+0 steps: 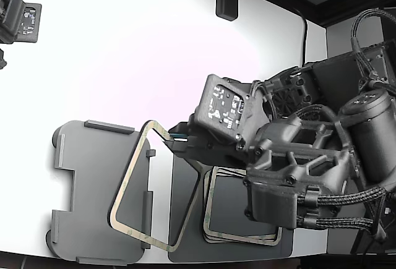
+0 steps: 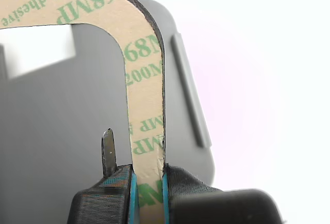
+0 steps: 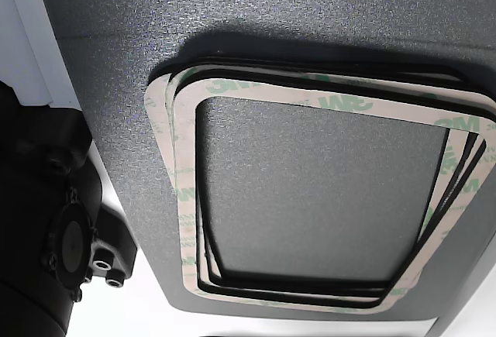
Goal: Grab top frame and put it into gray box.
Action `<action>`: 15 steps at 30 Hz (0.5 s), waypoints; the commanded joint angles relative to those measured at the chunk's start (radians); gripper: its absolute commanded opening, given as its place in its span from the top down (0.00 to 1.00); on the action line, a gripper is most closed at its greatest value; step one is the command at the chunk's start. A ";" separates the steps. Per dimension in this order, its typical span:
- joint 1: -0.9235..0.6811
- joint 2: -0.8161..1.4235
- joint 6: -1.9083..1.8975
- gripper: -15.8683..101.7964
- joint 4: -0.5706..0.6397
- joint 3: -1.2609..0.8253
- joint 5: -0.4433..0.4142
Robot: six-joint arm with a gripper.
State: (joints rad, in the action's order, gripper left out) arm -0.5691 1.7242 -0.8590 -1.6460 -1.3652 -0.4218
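Note:
My gripper [image 1: 177, 140] is shut on one edge of the top frame [image 1: 127, 188], a thin beige frame with green print. I hold it tilted in the air, partly over the gray box [image 1: 93, 157] and partly over the dark mat [image 1: 185, 219]. In the wrist view the frame [image 2: 144, 100] runs up from between my fingertips [image 2: 149, 188], with the gray box [image 2: 62, 131] beneath it. The stack of other frames [image 1: 213, 216] lies on the dark mat; the other view shows that stack [image 3: 186, 197] close up.
A second dark device [image 1: 18, 18] sits at the exterior view's top left corner. My arm and its cables [image 1: 309, 176] fill the exterior view's right. Dark fixtures [image 1: 226, 0] stand along the table's far edge. The white table [image 1: 124, 65] lies beyond the box.

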 commanded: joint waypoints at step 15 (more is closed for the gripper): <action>0.075 -0.132 -1.186 0.97 -0.009 0.032 0.218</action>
State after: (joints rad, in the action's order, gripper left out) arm -0.5108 1.5815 -1.8853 -1.6460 -1.3484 -0.2255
